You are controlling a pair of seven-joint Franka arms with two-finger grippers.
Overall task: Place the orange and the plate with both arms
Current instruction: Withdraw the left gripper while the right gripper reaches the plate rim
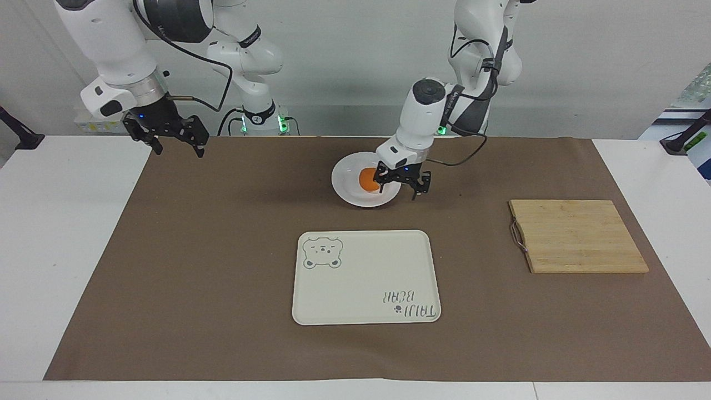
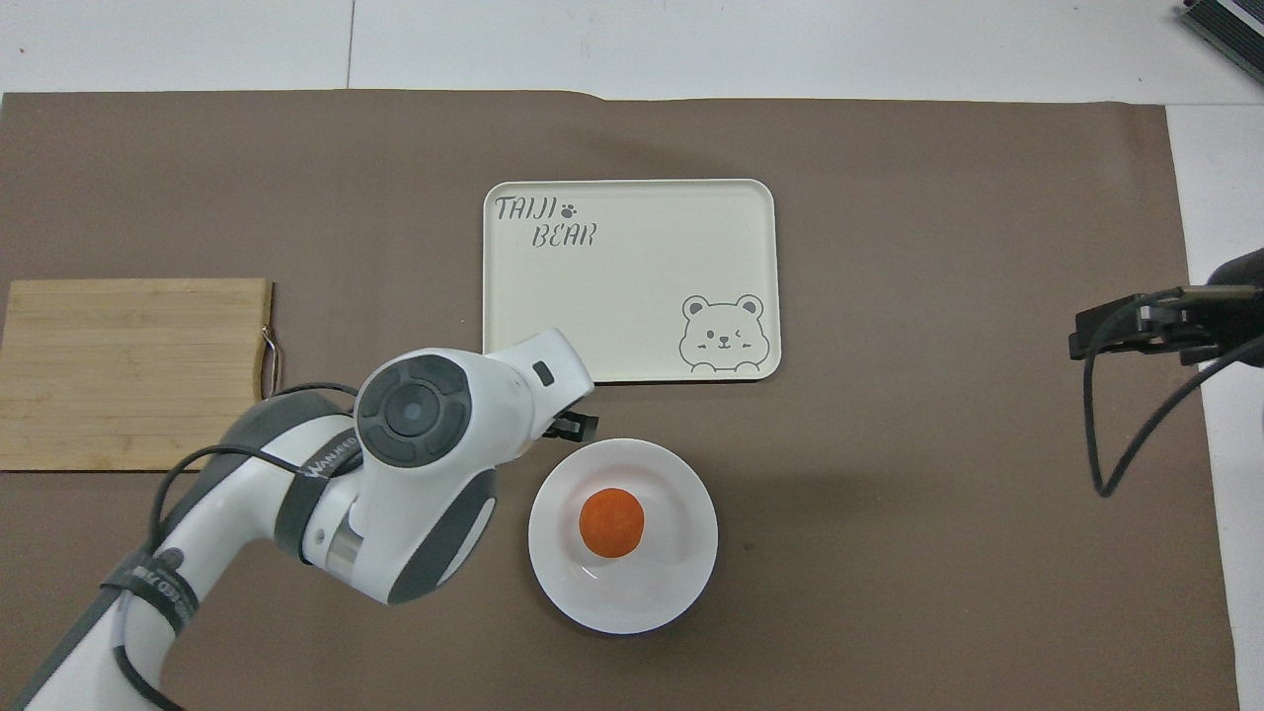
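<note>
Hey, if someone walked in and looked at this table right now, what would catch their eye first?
The bright orange sitting in the middle of the white plate, on the robots' side of the bear tray. Next, the left gripper, open and empty, raised beside the plate toward the wooden board. The right gripper waits open over its end of the brown mat.

The orange (image 2: 611, 522) is seen resting on the plate (image 2: 671, 583), nearer the robots than the tray (image 2: 632, 296); the left arm (image 2: 395, 464) is raised beside it.
</note>
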